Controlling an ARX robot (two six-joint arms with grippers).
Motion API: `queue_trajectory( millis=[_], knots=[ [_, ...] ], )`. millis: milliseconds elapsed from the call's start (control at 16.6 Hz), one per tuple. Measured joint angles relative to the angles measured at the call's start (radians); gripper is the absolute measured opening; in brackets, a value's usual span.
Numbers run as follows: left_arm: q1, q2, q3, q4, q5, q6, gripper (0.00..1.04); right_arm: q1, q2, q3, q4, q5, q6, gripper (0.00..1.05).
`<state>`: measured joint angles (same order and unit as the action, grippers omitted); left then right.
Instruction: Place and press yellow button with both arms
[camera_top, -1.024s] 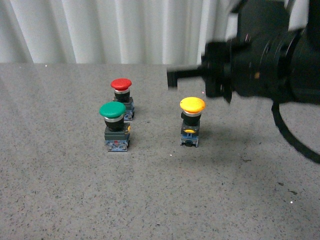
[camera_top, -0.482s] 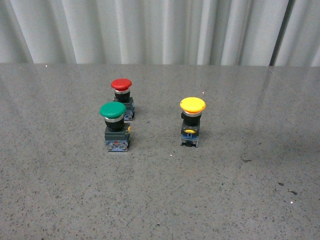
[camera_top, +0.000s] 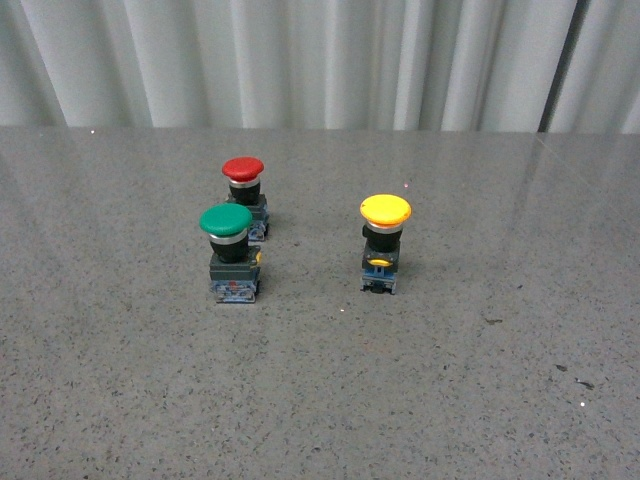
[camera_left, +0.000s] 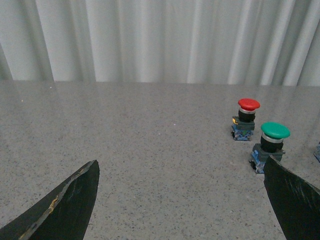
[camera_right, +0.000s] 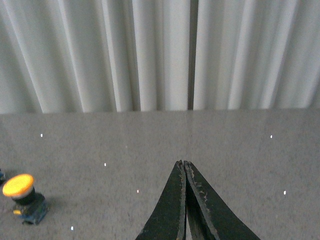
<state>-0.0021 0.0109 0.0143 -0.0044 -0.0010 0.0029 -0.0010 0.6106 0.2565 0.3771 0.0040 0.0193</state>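
Fingers of the right hand (camera_right: 185, 200), black scuffed wedges, meet tip to tip around nothing; the yellow mushroom-capped button (camera_right: 22, 197) stands upright well off to their side on the speckled grey stone surface (camera_right: 125, 150). The left hand (camera_left: 180, 200) gapes wide, empty.

The front view looked across the grey table (camera_top: 320, 400) toward a white curtain (camera_top: 300, 60), three buttons at mid-distance. The left wrist view sat low between spread jaws, sharing the red button (camera_left: 248, 104) and green button (camera_left: 275, 130). The right wrist view, over closed jaws, shared the yellow button (camera_right: 18, 185).
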Motion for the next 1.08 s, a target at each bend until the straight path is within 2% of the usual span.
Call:
queue_trajectory(
  millis=[482,1084],
  knots=[
    [0.0,0.0,0.0,0.0,0.0,0.0,0.98,0.001,-0.193,-0.174,-0.053,-0.003,-0.01,0.02],
    [0.0,0.0,0.0,0.0,0.001,0.0,0.98,0.001,-0.403,-0.245,-0.165,-0.004,-0.013,0.02]
  ],
)
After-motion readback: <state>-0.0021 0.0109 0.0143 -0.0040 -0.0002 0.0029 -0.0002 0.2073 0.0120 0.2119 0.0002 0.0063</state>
